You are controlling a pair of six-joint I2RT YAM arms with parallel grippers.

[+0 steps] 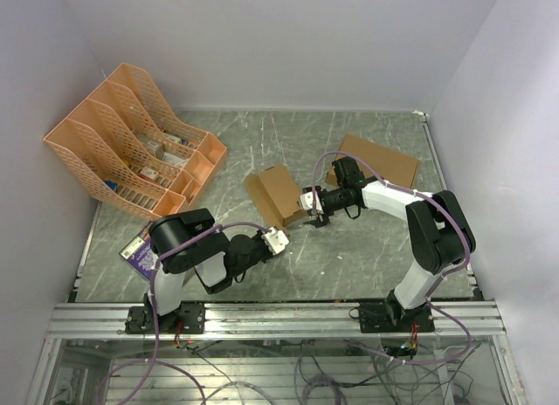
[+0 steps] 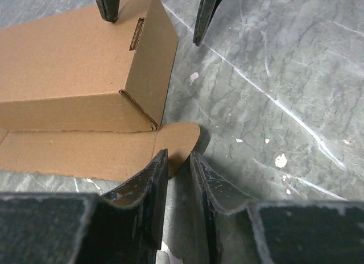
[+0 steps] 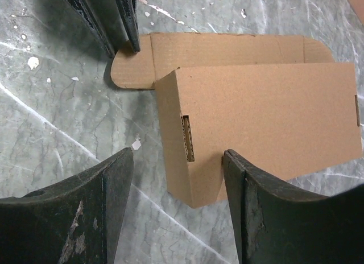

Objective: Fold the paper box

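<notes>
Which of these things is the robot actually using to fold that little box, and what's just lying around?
In the job: paper box, left gripper, right gripper.
Lying about: orange file rack, bigger cardboard box, purple packet.

Grey marbled table (image 1: 367, 257) — paper box (image 1: 278, 195) at ctr, part-folded; bigger cardboard box (image 1: 384, 161) at 2 o'clock; orange file rack (image 1: 131, 143) at 10 — purple pkt (image 1: 138, 250) at 8.
</notes>
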